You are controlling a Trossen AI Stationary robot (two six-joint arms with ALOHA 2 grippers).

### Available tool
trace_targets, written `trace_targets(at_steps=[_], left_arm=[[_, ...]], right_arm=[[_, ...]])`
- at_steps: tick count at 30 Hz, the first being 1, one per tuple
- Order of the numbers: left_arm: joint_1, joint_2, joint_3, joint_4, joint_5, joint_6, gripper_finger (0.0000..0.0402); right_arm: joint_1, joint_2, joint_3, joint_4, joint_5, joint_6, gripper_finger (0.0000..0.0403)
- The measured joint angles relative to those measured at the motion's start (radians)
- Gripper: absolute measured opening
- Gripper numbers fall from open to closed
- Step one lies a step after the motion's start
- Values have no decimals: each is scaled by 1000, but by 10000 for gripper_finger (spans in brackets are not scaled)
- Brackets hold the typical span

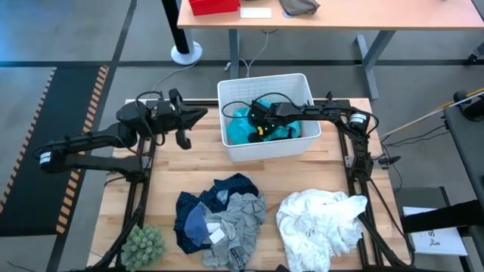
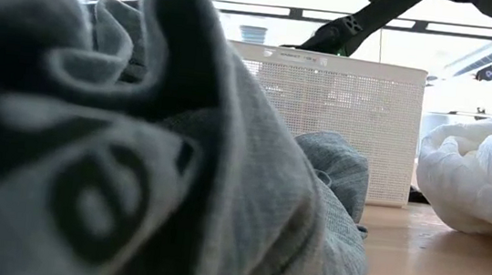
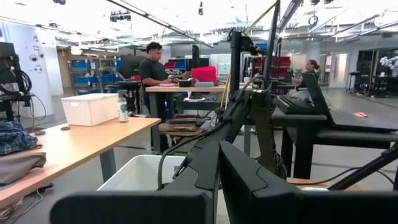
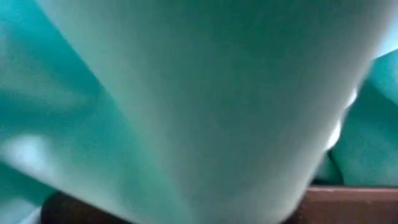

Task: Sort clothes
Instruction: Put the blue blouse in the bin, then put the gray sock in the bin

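Observation:
A teal garment (image 1: 240, 128) lies inside the white bin (image 1: 302, 147) at the table's far middle. My right gripper (image 1: 261, 121) reaches into the bin from the right, right over the teal garment, which fills the right wrist view (image 4: 186, 93). My left gripper (image 1: 198, 115) is shut and empty, raised just left of the bin; it also shows in the left wrist view (image 3: 216, 199). A navy patterned garment (image 1: 198, 208) and a grey garment (image 1: 238, 219) lie heaped near the front edge. A large white garment (image 1: 321, 219) lies to their right.
A green spiky plant (image 1: 144, 245) stands at the table's near left corner. In the low view the grey garment (image 2: 135, 144) blocks most of the picture, with the bin (image 2: 348, 121) and the white garment (image 2: 480, 180) behind it. People are at desks beyond the table.

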Motion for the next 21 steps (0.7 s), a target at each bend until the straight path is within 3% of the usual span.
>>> trace_targets(at_steps=[6, 21], left_arm=[[0, 0, 0, -2, 0, 4, 0], [0, -2, 10, -5, 0, 4, 0]], right_arm=[[0, -70, -1, -6, 0, -10, 0], [0, -460, 1, -5, -8, -124, 0]])
